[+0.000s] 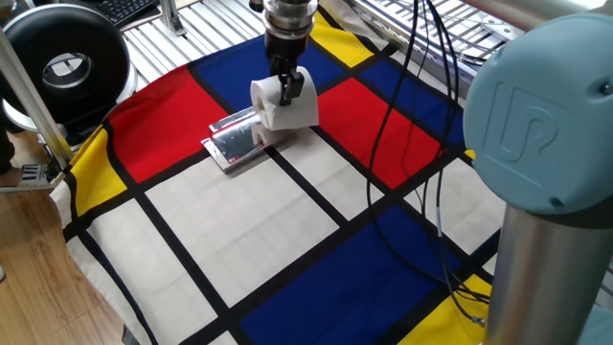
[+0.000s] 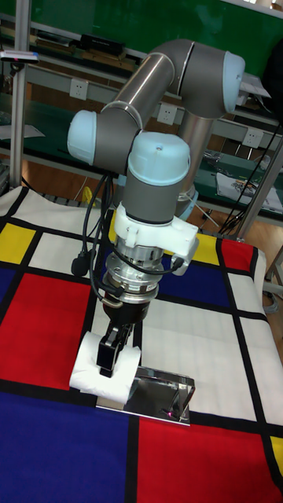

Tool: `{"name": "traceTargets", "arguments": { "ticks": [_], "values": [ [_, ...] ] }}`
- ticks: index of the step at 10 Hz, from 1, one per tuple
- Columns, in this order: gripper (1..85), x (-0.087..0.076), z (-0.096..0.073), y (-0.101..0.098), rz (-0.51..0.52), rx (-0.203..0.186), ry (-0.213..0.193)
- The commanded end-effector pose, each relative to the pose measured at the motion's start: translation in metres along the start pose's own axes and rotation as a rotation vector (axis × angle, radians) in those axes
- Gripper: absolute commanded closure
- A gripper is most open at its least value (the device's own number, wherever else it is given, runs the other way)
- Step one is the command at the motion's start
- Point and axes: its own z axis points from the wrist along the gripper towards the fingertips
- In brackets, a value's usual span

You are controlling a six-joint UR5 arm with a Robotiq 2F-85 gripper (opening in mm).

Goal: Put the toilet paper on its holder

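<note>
The toilet paper [image 1: 301,110], a fat white roll, lies on its side with my gripper [image 1: 286,88] shut on it from above, the fingers pinching its outside. The roll hangs low at the right end of the holder [image 1: 236,142], a shiny silver plate lying on the cloth where the red and white panels meet. In the tall fixed view the toilet paper [image 2: 86,374] sits at the left end of the holder [image 2: 159,391], touching or nearly touching it, and the gripper [image 2: 108,357] comes straight down onto the roll. The roll's underside is hidden.
A big black round device [image 1: 65,65] stands at the back left. Black cables [image 1: 402,144] hang over the red and blue panels on the right. The arm's blue-grey base [image 1: 546,163] fills the right side. The cloth's left edge [image 1: 77,225] borders a wooden floor.
</note>
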Motion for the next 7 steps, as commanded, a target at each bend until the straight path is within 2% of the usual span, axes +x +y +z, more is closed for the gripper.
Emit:
{"name": "traceTargets", "arguments": {
  "ticks": [1, 5, 7],
  "values": [
    [84.7, -0.008, -0.001, 0.004, 0.018, -0.001, -0.007],
    [84.7, -0.025, -0.004, 0.011, 0.038, 0.001, 0.01],
    [84.7, -0.024, -0.003, 0.009, 0.032, 0.012, 0.017]
  ]
}}
